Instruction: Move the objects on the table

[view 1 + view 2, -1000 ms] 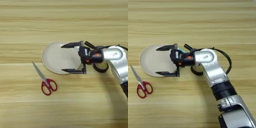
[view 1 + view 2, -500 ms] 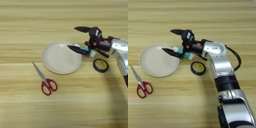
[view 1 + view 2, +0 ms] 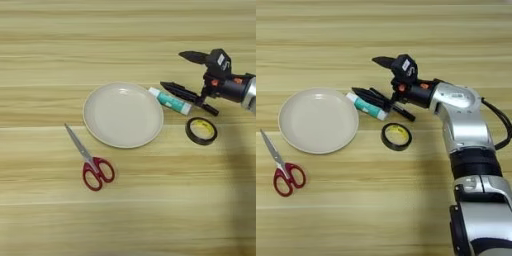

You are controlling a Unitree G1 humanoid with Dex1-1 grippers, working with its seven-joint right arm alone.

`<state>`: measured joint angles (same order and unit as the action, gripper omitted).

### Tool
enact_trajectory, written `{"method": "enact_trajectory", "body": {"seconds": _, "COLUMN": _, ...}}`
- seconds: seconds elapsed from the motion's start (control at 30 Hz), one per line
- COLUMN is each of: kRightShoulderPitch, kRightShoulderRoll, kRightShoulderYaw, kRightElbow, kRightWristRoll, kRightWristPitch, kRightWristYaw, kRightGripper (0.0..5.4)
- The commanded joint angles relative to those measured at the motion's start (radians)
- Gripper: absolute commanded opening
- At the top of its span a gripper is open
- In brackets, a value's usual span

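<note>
The round beige plate lies empty on the wooden table, left of centre. Just off its right rim lies the white glue stick with a teal label, pointing up-left toward the plate. My right gripper reaches in from the right, open, with nothing between its black fingers. One finger points left above the glue stick. The other finger runs along the stick's far side, well above it.
A black roll of tape lies on the table right of the plate, below the glue stick. Red-handled scissors lie at the lower left of the plate. The silver forearm comes up from the bottom right.
The open gripper has drawn back to the right, from spread over the plate to beside the glue stick. Plate, scissors and tape have stayed put.
</note>
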<state>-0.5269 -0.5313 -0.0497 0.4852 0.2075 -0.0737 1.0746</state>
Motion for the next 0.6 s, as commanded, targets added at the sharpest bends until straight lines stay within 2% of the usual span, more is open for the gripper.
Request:
{"method": "enact_trajectory", "body": {"seconds": 0.03, "kRightShoulderPitch": -0.089, "kRightShoulderRoll": -0.059, "kRightShoulderYaw": -0.016, "kRightElbow": 0.02, "kRightWristRoll": -0.027, "kRightWristPitch": -0.059, "kRightWristYaw": -0.018, "kRightGripper": 5.38}}
{"method": "enact_trajectory", "body": {"seconds": 0.37, "kRightShoulderPitch": -0.126, "kRightShoulderRoll": -0.071, "kRightShoulderYaw": 0.012, "kRightElbow": 0.197, "kRightWristRoll": -0.126, "kRightWristPitch": -0.165, "kRightWristYaw": -0.043, "kRightGripper": 5.38}}
{"method": "enact_trajectory", "body": {"seconds": 0.6, "kRightShoulderPitch": -0.157, "kRightShoulderRoll": -0.059, "kRightShoulderYaw": 0.016, "kRightElbow": 0.273, "kRightWristRoll": -0.161, "kRightWristPitch": -0.185, "kRightWristYaw": -0.059, "kRightGripper": 5.38}}
